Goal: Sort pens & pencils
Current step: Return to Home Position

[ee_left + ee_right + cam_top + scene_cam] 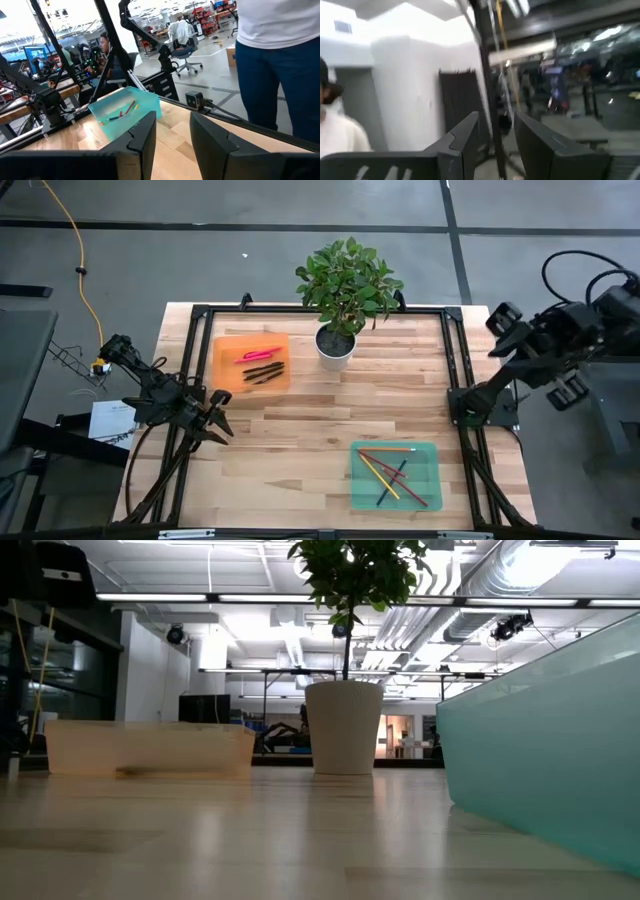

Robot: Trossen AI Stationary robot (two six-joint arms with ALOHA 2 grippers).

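Teal bin (428,458) holds pencils (392,477), well apart from both jaws.

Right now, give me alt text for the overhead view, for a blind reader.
Wooden table: pens lie in an orange bin at upper left, pencils in a green bin at lower right, a potted plant at top centre. The left arm waits and the right arm moves at its sides.
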